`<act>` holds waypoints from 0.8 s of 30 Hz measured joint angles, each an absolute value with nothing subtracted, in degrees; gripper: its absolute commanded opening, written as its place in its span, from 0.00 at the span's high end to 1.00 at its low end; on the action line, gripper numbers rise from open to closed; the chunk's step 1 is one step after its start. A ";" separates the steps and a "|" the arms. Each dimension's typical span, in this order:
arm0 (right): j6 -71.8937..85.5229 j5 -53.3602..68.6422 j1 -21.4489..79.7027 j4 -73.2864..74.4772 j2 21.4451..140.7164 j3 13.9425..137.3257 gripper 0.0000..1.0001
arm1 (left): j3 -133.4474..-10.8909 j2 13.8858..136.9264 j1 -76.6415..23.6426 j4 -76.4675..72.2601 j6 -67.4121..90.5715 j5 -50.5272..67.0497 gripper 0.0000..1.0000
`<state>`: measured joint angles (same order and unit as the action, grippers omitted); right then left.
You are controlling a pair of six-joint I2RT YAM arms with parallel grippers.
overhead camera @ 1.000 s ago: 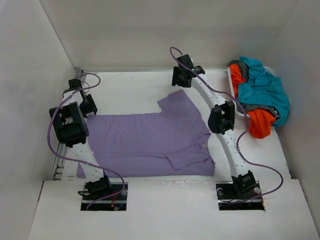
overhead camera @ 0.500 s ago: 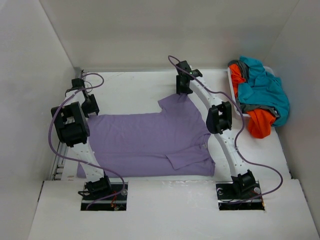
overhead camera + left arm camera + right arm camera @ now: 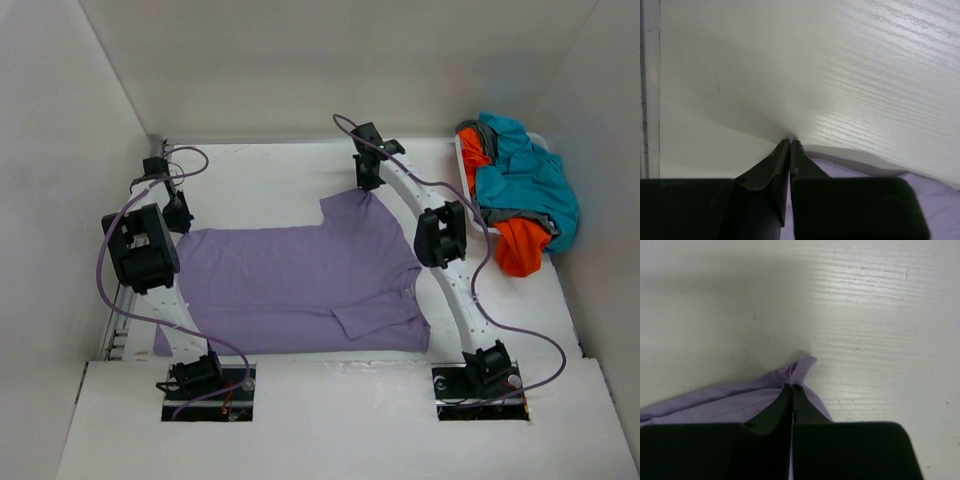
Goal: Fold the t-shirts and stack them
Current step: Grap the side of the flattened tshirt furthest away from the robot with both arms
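Early going: left pincer and right pincer each clench a corner of the lavender t-shirt, spread unfolded on the tabletop beside the basket, where the other t-shirts lie heaped, nothing stacked.

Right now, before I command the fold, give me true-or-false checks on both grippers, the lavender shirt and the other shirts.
1. The right gripper is shut on an edge of the lavender t-shirt. True.
2. The lavender t-shirt is already folded into a small square. False: it lies spread across the table.
3. The teal t-shirt and orange t-shirt are heaped in the white basket. True.
4. The left gripper hangs open over the basket. False: it is shut at the lavender t-shirt's far-left corner.
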<state>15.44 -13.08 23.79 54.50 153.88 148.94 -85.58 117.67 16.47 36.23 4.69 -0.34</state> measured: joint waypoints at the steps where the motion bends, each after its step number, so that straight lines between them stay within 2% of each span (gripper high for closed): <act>1: 15.14 -13.08 23.88 54.17 153.34 148.00 1.00 | -85.56 117.67 16.47 36.23 4.69 -0.23 1.00; 8: 16.64 -10.39 25.12 48.90 144.22 132.33 1.00 | -82.78 115.22 16.80 35.29 4.19 1.61 1.00; 14: 20.75 -6.42 25.26 40.49 126.80 110.89 1.00 | -78.67 105.65 17.69 34.33 0.69 3.73 1.00; 18: 23.20 -5.58 25.39 33.19 111.72 96.49 1.00 | -73.84 97.80 18.22 32.34 -5.41 4.12 1.00; 24: 26.96 -5.69 27.33 28.82 95.70 77.19 1.00 | -67.07 91.29 20.05 32.45 -15.70 4.54 1.00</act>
